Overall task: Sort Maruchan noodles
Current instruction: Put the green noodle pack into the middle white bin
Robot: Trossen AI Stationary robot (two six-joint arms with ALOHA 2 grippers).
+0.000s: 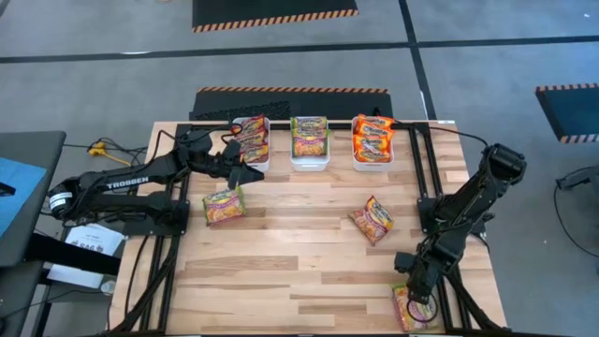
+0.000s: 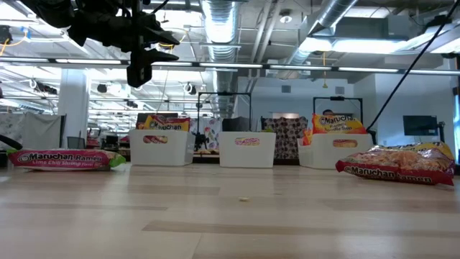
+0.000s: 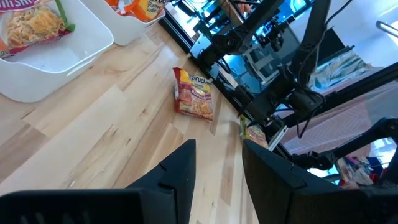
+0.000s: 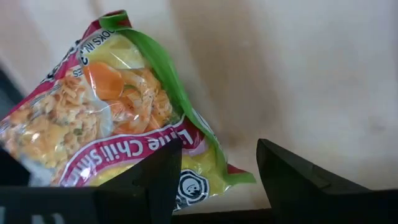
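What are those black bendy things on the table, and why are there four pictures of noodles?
Those are two robot arms, and each ends in a gripper with two fingers. One picture looks down from above, one looks along the wooden table from its own height, and two come from little cameras on the arms' wrists.

At the back stand three white bins with noodle packets already sorted inside. Three packets are still loose: one near the left gripper, a packet in the middle-right, and a green-edged packet at the front right corner.

The left gripper hangs in the air beside the left bin, open and holding nothing. The right gripper is open too, right above the green-edged packet, with its fingers either side of the packet's corner. It looks ready to pick it up, but has not closed yet.
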